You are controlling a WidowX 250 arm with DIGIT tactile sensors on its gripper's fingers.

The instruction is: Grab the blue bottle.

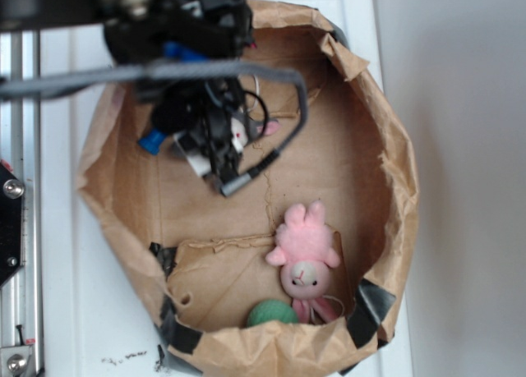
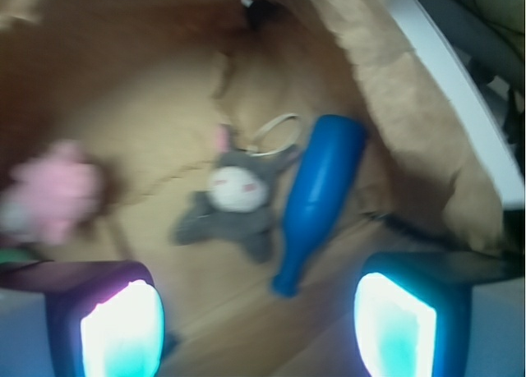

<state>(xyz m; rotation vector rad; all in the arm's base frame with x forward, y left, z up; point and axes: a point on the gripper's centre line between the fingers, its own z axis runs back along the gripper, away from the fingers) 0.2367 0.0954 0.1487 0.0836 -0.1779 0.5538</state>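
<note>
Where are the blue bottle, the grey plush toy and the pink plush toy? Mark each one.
blue bottle [image 2: 323, 188], wrist view, on its wide body.
grey plush toy [image 2: 234, 195], wrist view, on its pale face.
pink plush toy [image 1: 305, 250], exterior view, on its pink head.

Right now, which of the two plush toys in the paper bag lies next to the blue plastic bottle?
The grey plush rabbit, with its white face, lies beside the glossy blue plastic bottle. The pink plush rabbit lies apart, near a green ball.

Brown paper bag [image 1: 378, 139] w/ pink plush [image 1: 304, 254], green ball [image 1: 271, 314] beside it, grey plush [image 2: 238, 196].
</note>
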